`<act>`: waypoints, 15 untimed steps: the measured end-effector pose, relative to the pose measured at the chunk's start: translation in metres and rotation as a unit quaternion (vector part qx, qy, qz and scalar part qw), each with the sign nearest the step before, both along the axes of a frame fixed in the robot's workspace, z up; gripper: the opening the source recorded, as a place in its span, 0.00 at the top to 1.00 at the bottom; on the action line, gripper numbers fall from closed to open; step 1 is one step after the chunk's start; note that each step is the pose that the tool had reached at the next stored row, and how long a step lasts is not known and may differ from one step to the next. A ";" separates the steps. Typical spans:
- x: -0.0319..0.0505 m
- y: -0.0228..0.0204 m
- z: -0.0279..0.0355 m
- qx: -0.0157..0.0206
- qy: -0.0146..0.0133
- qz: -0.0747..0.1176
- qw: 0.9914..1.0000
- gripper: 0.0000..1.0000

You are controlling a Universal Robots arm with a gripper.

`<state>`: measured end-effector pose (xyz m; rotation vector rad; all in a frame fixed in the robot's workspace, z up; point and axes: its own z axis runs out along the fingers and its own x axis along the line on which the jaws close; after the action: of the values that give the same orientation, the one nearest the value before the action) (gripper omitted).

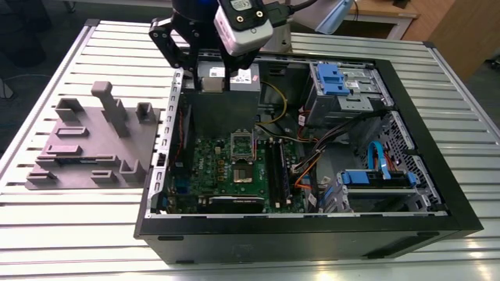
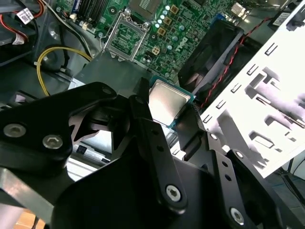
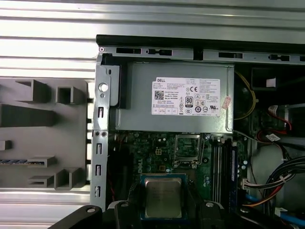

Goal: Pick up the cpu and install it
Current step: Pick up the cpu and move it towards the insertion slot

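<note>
The gripper (image 3: 163,210), clamped on the cpu (image 3: 163,196), hangs in open air above the case's open side. Below it lies the power supply (image 3: 176,100), a flat grey box. Close to the gripper, toward the exterior view's left, runs the case's perforated metal wall (image 3: 100,143). A black fan (image 2: 214,52) sits low just inside that wall, and the grey fixture (image 1: 90,140) with upright posts stands outside it. Past the power supply and lower, the motherboard socket (image 1: 243,146) has free room above it, with memory sticks (image 1: 277,170) alongside and a yellow cable (image 2: 52,57) nearby. Farther from the gripper, the drive cage (image 1: 343,82) and a cable bundle (image 1: 312,152) crowd the case.
</note>
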<state>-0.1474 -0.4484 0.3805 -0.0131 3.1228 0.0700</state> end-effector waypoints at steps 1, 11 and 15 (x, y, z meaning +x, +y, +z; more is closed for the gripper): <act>0.0008 0.0000 0.0000 0.000 0.000 -0.001 1.000 0.53; 0.0085 0.0000 0.0000 0.000 0.000 -0.008 1.000 0.53; 0.0089 0.0000 0.0000 0.000 0.000 -0.008 1.000 0.53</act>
<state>-0.1385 -0.4485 0.3805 0.0118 3.1224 0.0698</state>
